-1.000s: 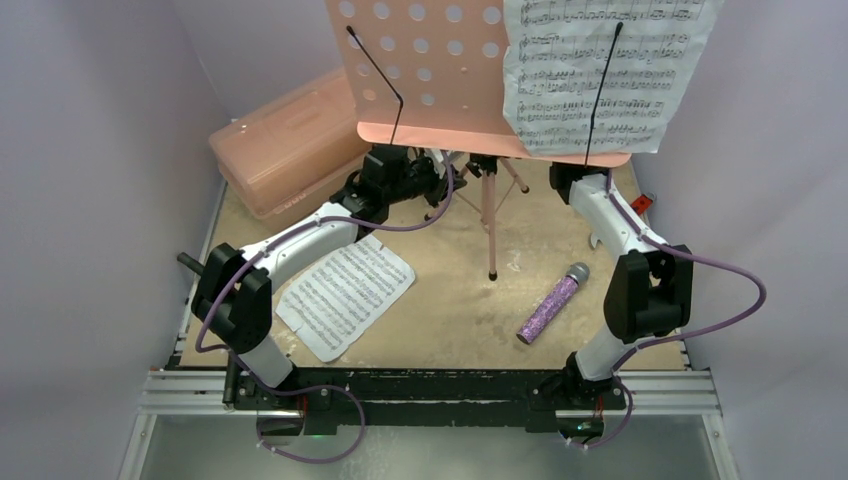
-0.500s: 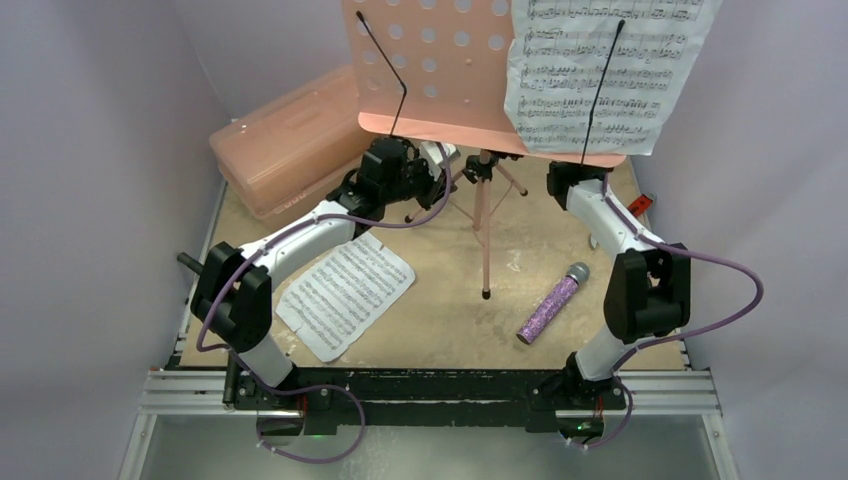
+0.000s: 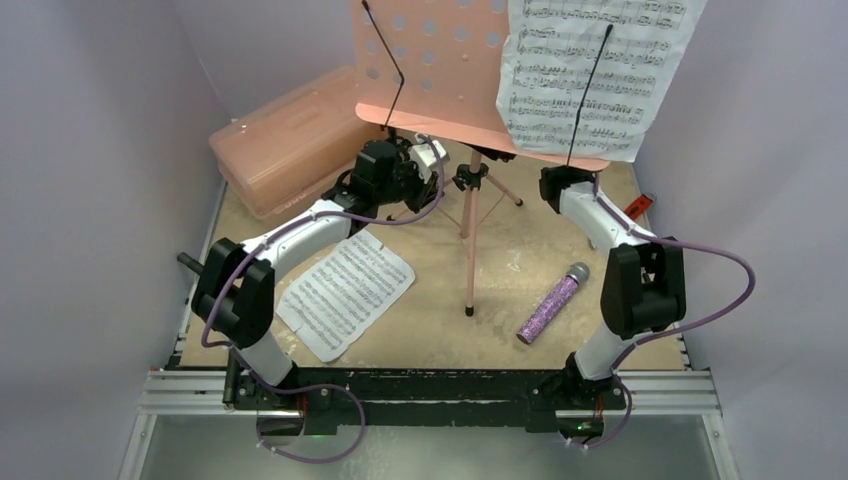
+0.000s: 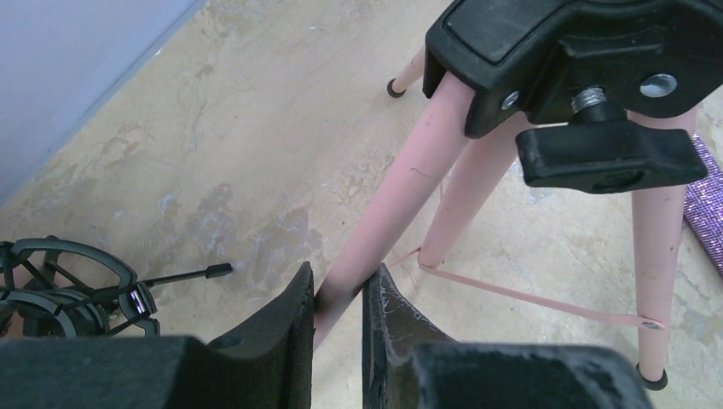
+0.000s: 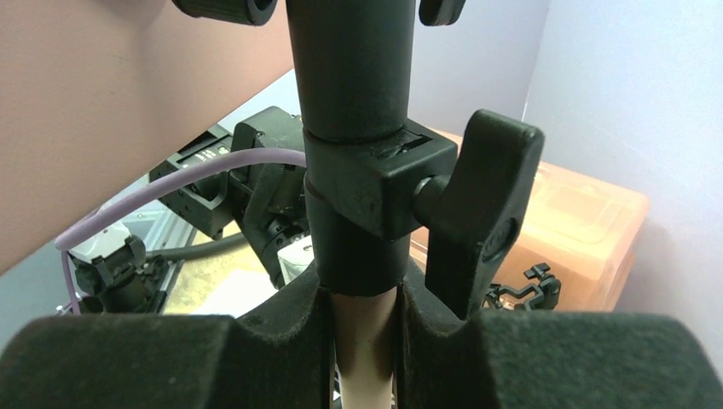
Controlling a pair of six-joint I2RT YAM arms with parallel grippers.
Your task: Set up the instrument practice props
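The pink music stand [image 3: 430, 60] is at the back centre, its perforated desk tilted, with one sheet-music page [image 3: 590, 70] clipped on its right half. My left gripper [image 4: 337, 285] is shut on a thin pink tripod leg [image 4: 401, 179], below the black hub [image 4: 546, 51]. My right gripper [image 5: 362, 315] is shut on the stand's pole just under its black clamp [image 5: 375, 179]; in the top view its fingers are hidden under the desk. The second page [image 3: 345, 295] lies flat at the near left. The glittery purple microphone [image 3: 552, 303] lies at the near right. The black shock mount sits behind the left gripper.
The big pink plastic case [image 3: 285, 140] lies at the back left against the wall. A red-handled tool [image 3: 640, 205] lies by the right wall. The stand's near leg [image 3: 468, 250] reaches down toward the table's middle. Walls close in on both sides.
The stand has swung: its desk turned in the top view, and the near leg's foot moved left and nearer. Both grippers stayed shut on it and shifted slightly left.
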